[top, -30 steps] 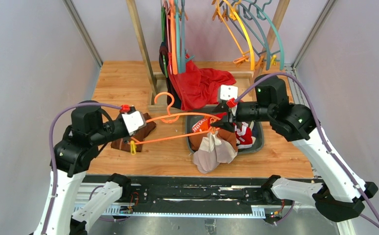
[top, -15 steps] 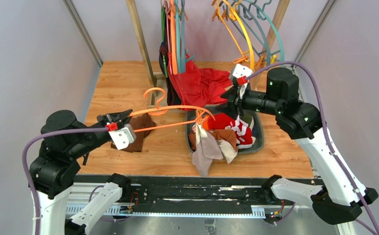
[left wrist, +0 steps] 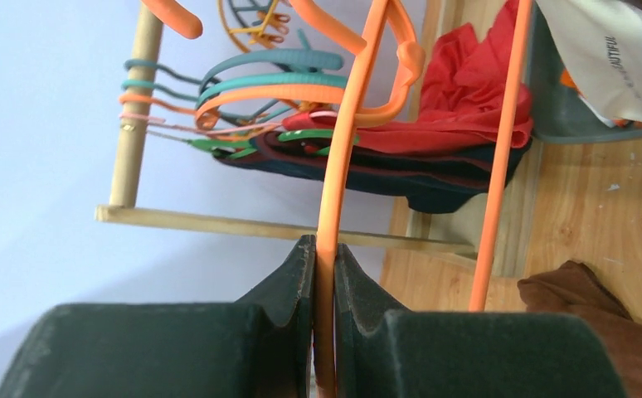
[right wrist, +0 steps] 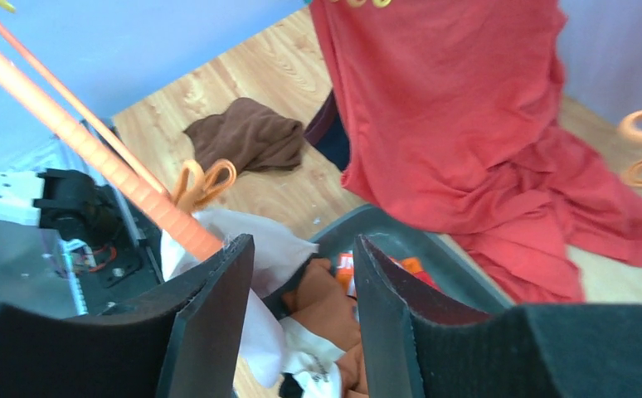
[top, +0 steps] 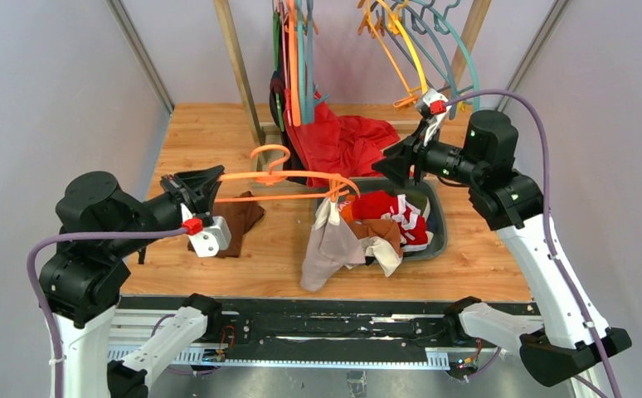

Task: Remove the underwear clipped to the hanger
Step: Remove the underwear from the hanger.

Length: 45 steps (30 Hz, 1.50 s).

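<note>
My left gripper (top: pixel 212 179) is shut on the rod of an orange hanger (top: pixel 284 176); in the left wrist view (left wrist: pixel 324 249) the rod (left wrist: pixel 334 166) runs straight between the closed pads. A pale beige brief (top: pixel 322 245) hangs from the clip at the hanger's right end and droops over the near left corner of the grey bin (top: pixel 440 228). A red brief with white trim (top: pixel 384 206) and a brown brief (top: pixel 388 232) lie in the bin. My right gripper (top: pixel 386 166) is open and empty above the bin's far side; its wrist view (right wrist: pixel 301 274) shows the clip (right wrist: pixel 201 182) and beige brief (right wrist: pixel 268 245) below left.
A large red cloth (top: pixel 342 141) hangs from the rack and spreads behind the bin. A dark brown cloth (top: pixel 239 220) lies on the table under the hanger. Several coloured hangers (top: pixel 297 50) hang on a wooden rack at the back, with a wooden post (top: pixel 235 75).
My left arm has swung back and left, raising the hanger; the beige brief has dragged left over the bin's edge. My right gripper has drawn away from the clip, up and to the far right.
</note>
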### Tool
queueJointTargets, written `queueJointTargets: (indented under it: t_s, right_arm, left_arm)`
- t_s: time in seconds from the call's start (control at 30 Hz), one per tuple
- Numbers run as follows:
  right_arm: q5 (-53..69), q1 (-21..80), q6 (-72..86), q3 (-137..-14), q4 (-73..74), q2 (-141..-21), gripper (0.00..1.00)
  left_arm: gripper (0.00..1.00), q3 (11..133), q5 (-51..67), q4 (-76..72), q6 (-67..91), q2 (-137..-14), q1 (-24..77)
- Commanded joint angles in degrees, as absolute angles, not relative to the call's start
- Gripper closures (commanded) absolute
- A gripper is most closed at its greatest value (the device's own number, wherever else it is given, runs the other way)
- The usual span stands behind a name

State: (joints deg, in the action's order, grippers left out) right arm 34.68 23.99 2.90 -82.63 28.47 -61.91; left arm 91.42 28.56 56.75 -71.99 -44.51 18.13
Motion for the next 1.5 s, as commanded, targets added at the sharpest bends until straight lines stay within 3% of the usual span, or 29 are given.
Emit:
queueJointTargets:
  t_s: [0.0,0.43,0.73,1.2,1.47]
  right_arm:
    - [44.3,21.9,11.5,-76.7,19.2,-61.0,0.50]
    - [62.2,22.0,18.1,-63.0,9.6,-62.8,0.40]
    - [64.8,22.6,24.7,-50.6,-1.3,-61.9,0.37]
    - [68.5,22.9,26.1,-47.6,-1.3,-63.9,0.37]
    - [69.8,23.2,26.9,-46.9,-2.7,-63.9,0.42]
  left_arm:
    - [1.00,88.1,35.8,56.2,-77.4,-44.0,18.2]
    - [1.00,71.8,47.9,52.7,-82.5,-38.7,18.2]
    - [1.00,67.8,47.0,49.1,-80.9,-36.8,18.2]
    - [1.00,66.5,43.6,46.1,-79.6,-36.4,18.2]
    - [1.00,66.2,43.2,45.7,-80.0,-36.4,18.2]
